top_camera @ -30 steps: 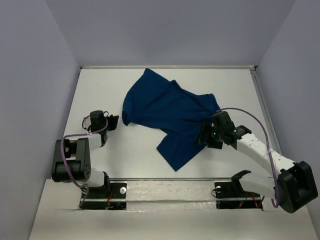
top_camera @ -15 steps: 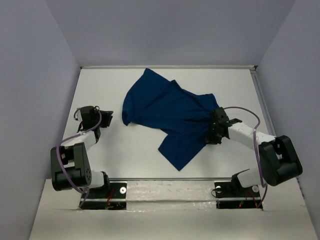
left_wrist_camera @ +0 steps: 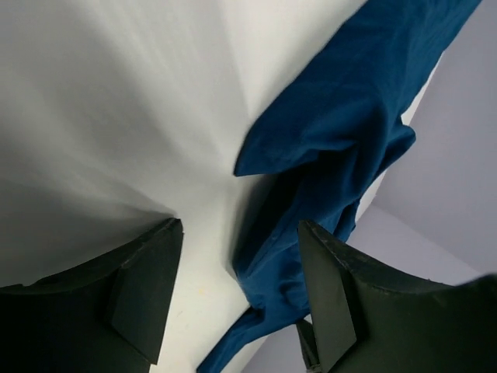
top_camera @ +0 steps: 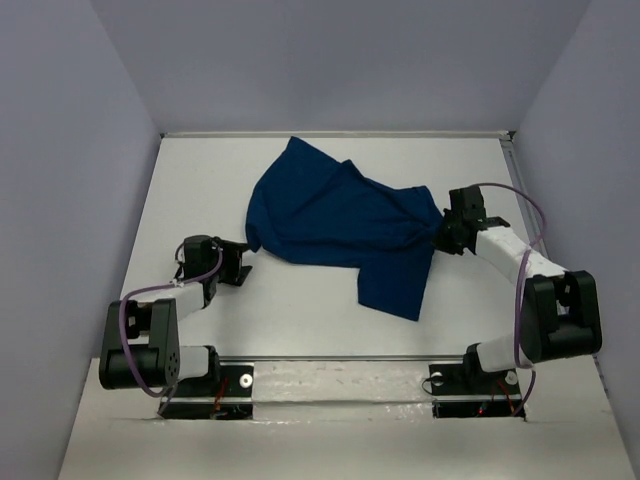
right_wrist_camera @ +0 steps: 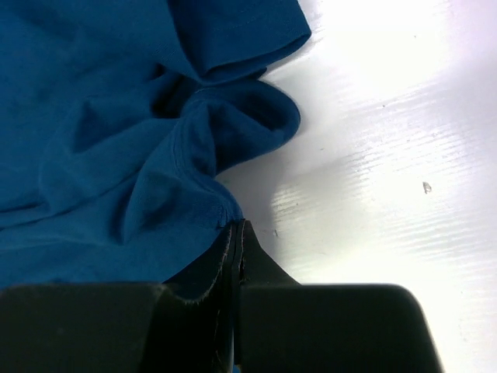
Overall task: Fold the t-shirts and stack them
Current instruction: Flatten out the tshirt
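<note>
My right gripper (top_camera: 450,237) is clamped shut, and in its wrist view the jaws appear to pinch a hem of the dark navy blue soft cloth t-shirt (top_camera: 335,215). The shirt spreads away from that gripper toward the left arm across the matte white table (top_camera: 200,180). My left gripper (top_camera: 236,266) stands open and empty, with the shirt's nearest corner just ahead of its jaws and not touching them. I judge the task barely begun: the shirt lies crumpled in an irregular heap with one flap trailing toward the arm bases, so flattening, folding and stacking are all left. The cloth looks thin and limp, with stitched hems, and it bunches in soft rounded ridges beside the pinch. No print shows.
</note>
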Available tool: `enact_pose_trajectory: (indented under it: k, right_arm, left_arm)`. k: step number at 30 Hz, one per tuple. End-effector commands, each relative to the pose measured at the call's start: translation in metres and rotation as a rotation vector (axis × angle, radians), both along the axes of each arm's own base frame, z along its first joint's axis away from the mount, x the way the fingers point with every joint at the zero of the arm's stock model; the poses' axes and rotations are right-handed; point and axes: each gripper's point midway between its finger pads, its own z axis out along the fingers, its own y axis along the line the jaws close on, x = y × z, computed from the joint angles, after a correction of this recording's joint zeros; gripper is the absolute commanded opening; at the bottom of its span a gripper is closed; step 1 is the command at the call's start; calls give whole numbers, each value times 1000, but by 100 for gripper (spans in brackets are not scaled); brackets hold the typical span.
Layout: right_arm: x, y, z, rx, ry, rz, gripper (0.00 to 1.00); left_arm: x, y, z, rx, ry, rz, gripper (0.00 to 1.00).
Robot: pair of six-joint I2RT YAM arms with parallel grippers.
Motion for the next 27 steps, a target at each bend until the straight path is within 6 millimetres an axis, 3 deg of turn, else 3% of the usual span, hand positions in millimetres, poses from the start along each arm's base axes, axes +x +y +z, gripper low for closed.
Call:
enact_pose_trajectory:
  k: [1, 6, 16, 21, 27]
  right_arm:
    - [-2, -3, 12, -29, -29, 32, 0]
    - [-11, -10, 8, -62, -18, 25, 0]
    - [-11, -8, 15, -61, -35, 47, 0]
    - [-14, -2, 12, -27, -30, 56, 0]
    - [-18, 2, 7, -3, -22, 67, 0]
  left_arm:
    - [10, 7, 13, -82, -58, 139, 61]
    - [21, -4, 17, -90, -49, 137, 57]
    - [38, 3, 3, -51, 11, 232, 41]
    - [46, 10, 2, -20, 23, 263, 42]
    - [48, 1, -7, -26, 50, 237, 44]
